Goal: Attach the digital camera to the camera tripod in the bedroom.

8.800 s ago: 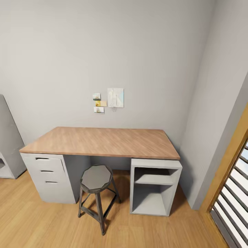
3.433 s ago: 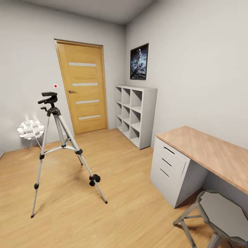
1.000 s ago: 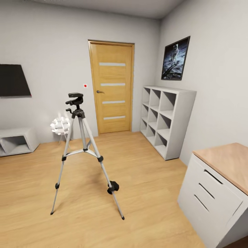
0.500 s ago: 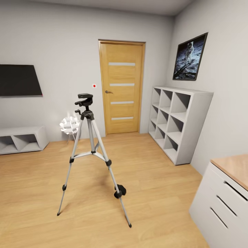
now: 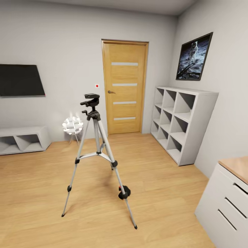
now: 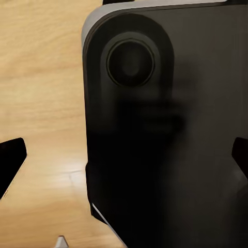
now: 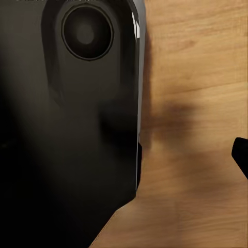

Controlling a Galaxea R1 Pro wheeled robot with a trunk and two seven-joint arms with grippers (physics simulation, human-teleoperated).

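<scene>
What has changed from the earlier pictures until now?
The head camera turned left, away from the desk and stool, bringing the camera tripod, door and shelf unit into view. Nothing was grasped or released. The tripod itself stayed standing on the wood floor.

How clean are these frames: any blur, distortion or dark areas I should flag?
Head view: sharp and evenly lit, wide-angle lean in the door and walls, soft shadow under the camera tripod. Left wrist view: a dark robot body part looms close, soft and murky. Right wrist view: the same, with a blurred shadow on the wood floor.
</scene>
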